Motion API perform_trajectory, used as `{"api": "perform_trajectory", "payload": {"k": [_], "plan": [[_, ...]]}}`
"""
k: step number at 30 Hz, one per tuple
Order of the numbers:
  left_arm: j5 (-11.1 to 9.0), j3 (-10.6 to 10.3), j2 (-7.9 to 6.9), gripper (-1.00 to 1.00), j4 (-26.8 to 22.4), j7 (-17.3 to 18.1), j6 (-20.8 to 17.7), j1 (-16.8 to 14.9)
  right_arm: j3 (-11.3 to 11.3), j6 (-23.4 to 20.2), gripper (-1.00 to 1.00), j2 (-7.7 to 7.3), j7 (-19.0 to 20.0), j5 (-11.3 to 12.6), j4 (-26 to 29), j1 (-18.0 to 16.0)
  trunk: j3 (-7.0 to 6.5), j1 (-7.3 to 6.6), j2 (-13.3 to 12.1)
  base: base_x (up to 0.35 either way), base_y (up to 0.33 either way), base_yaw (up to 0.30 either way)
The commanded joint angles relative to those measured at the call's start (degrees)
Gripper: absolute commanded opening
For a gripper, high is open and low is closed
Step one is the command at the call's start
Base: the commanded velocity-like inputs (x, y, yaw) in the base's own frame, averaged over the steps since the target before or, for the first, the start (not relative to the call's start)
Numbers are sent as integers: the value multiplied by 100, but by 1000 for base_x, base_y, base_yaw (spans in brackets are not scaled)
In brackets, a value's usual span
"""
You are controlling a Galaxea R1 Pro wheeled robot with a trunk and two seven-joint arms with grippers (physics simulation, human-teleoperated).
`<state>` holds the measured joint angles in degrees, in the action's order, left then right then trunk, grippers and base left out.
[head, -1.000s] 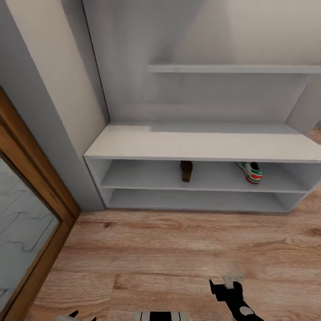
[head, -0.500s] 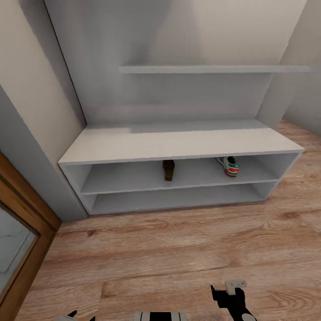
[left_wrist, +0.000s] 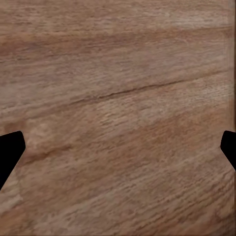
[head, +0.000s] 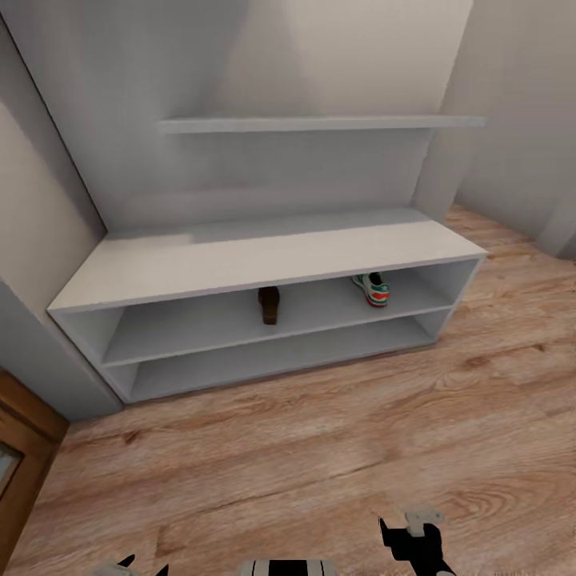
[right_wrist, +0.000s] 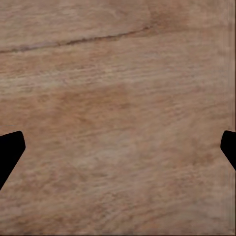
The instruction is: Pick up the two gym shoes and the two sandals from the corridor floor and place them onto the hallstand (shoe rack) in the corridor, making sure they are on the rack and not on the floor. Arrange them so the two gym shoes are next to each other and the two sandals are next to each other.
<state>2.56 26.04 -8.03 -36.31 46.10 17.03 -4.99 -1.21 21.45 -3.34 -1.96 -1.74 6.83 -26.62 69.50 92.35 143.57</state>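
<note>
Hallstand held one sandal and one gym shoe, far beyond both spread, empty end effectors, right end effector nearer.

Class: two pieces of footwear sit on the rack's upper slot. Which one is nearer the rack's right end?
The gym shoe, cream with green and orange; the dark-brown sandal sits near the middle.

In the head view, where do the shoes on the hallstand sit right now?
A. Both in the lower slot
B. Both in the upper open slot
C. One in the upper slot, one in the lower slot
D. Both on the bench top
B. A dark-brown sandal and a gym shoe both rest on the shelf of the upper slot of the hallstand, apart from each other, the sandal nearer the middle and the gym shoe toward the right end.
</note>
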Motion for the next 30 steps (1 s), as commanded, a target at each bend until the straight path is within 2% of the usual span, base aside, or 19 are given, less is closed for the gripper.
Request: {"api": "perform_trajectory", "payload": {"k": [1,7,30], "plan": [[27,31,3,100,1,27,24,-3,-12,16,100,0,-21,-17,-7,3,4,-1,2,0,0,-284],[25,156,8,100,1,23,34,-3,-2,24,100,0,-23,-11,-7,57,4,-1,2,0,0,-285],[34,182,16,100,140,14,38,-3,0,167,100,40,-12,-26,-18,142,4,-1,2,0,0,-285]]}}
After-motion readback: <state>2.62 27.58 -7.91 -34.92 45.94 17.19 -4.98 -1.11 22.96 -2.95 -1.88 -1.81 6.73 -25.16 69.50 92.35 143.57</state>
